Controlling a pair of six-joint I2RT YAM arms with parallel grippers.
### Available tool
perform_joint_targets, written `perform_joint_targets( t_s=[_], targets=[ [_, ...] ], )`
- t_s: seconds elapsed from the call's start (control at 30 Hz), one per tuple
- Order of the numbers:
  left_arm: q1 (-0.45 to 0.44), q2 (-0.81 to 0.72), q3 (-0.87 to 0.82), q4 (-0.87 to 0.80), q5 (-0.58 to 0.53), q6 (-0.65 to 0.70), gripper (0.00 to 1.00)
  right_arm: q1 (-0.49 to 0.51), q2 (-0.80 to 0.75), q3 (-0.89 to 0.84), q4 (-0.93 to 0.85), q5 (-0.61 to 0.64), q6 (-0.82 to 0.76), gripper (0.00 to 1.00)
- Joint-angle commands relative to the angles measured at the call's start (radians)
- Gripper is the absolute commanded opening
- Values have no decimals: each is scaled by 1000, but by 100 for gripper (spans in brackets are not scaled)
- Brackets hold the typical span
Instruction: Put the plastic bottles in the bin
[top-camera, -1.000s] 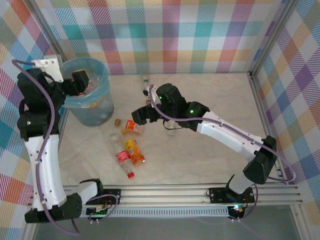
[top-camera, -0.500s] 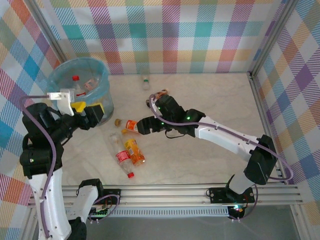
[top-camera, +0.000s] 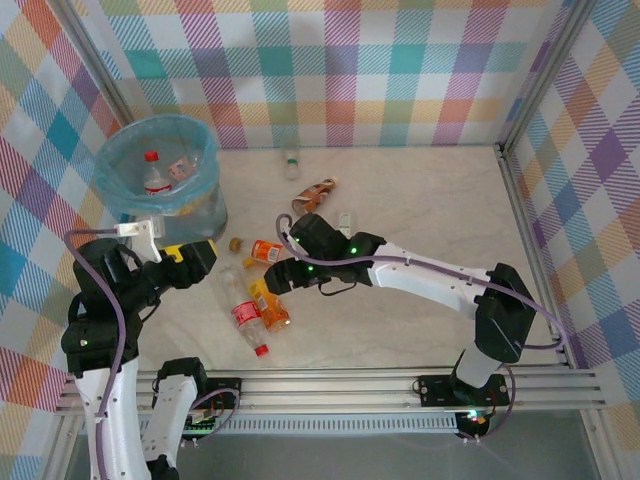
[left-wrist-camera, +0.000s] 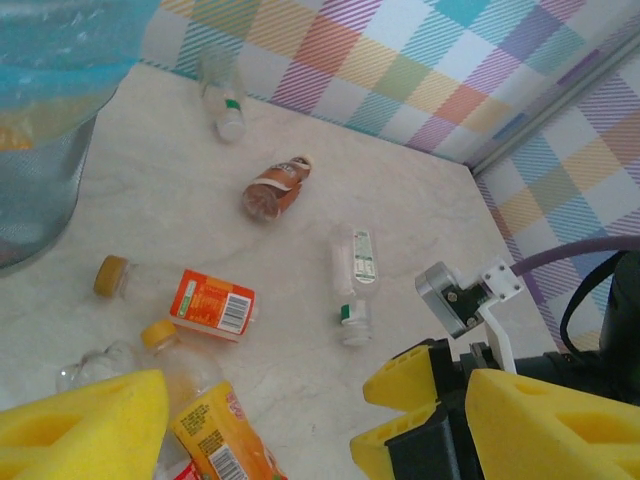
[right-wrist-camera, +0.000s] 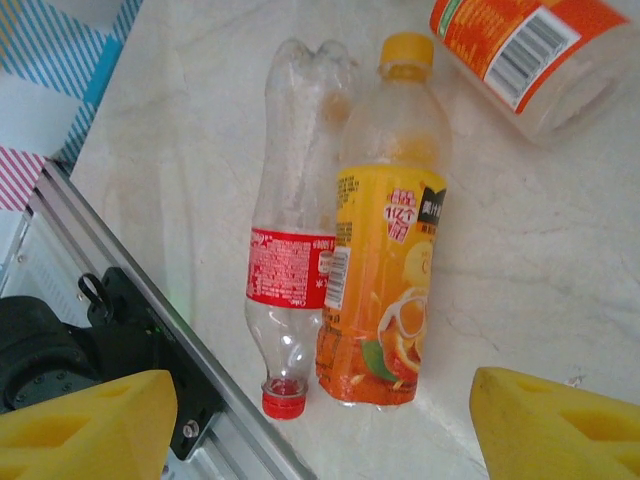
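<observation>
My right gripper (right-wrist-camera: 325, 415) hangs right over the orange-label bottle (right-wrist-camera: 385, 250), jaws spread wide, nothing held. Its long axis runs crosswise to the jaw gap, with the red-label bottle (right-wrist-camera: 290, 270) touching alongside.

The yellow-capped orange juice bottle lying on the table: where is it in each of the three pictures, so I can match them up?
Top external: the yellow-capped bottle lies left of centre, low in the picture.
Left wrist: at the bottom edge, left of centre, partly cut off.
Right wrist: in the middle, cap pointing up.
Shared landmark: the short orange-label bottle with a barcode, lying near its cap end.
</observation>
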Motion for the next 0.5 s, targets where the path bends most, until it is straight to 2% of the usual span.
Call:
perform_joint_targets(
  t_s=[0.0, 0.13, 0.3, 0.47],
  targets=[
    [-4, -36, -23, -31, -35, -55, 78, 14, 30, -4, -33, -24, 20, 76],
    [-4, -55, -60, -44, -61, -57, 78, 29, 82, 14, -46, -30, 14, 76],
    [-4, -48, -96, -72, -153, -74, 78, 44, 170, 59, -58, -22, 0, 77],
    [-4, -37, -126, -42, -187, -107, 78, 43, 263, 116, -63, -14, -20, 77]
  ],
)
